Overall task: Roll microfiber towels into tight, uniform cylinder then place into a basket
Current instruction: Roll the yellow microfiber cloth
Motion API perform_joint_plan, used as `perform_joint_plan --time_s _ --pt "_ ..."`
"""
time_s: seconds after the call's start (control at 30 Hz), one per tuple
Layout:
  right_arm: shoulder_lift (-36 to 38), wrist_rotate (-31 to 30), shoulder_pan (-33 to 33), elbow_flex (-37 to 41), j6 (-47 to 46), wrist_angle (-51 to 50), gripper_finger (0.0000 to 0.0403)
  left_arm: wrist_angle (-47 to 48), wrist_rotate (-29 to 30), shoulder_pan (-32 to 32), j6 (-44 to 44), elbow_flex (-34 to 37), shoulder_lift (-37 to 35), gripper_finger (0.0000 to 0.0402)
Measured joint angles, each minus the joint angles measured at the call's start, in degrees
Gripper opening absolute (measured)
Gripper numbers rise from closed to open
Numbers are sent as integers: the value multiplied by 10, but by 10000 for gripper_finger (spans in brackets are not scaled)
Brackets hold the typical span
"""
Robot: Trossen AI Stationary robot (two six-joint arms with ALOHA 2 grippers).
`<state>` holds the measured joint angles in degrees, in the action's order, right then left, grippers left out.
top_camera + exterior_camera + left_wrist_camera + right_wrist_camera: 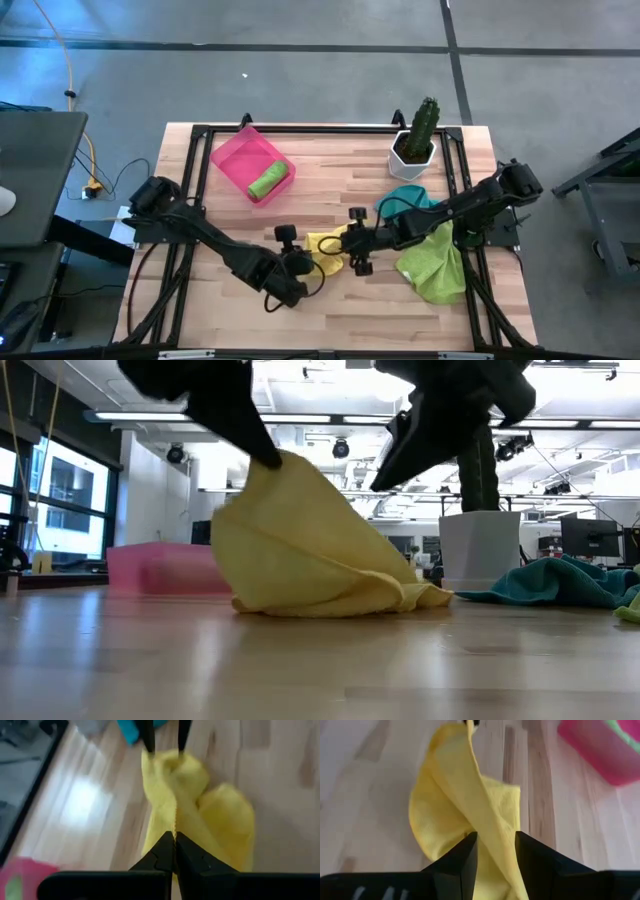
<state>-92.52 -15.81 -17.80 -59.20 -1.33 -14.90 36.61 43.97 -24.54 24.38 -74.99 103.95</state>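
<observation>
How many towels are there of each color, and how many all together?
Yellow towel: 1, held up by the left gripper
Teal towel: 1, on the table
Lime green towels: 2, one rolled in the pink basket, one loose on the table
Total: 4 towels

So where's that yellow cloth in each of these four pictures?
High view: the yellow towel lies bottom-centre, between the left pincer and the right pincer.
Low view: the big draped mound at centre.
Left wrist view: centre, running up from the fingers.
Right wrist view: centre, a raised fold.
Shared landmark: the pink basket, visible in all four views.
</observation>
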Motion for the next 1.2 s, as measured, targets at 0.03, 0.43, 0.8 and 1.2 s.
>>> perform_joint_plan --time_s 0.03,0.43,0.8,1.2 --pt "-2 2 0 0 -1 6 124 0 1 -1 -6 -10 0 1" --pt "-71 -14 2 0 10 0 124 60 11 -18 -39 -80 -2 0" --pt "-47 -36 -21 0 -2 -67 124 150 17 -27 25 -92 -2 0" --pt "-13 -105 -33 0 -114 -215 124 166 17 -27 40 -91 -2 0"
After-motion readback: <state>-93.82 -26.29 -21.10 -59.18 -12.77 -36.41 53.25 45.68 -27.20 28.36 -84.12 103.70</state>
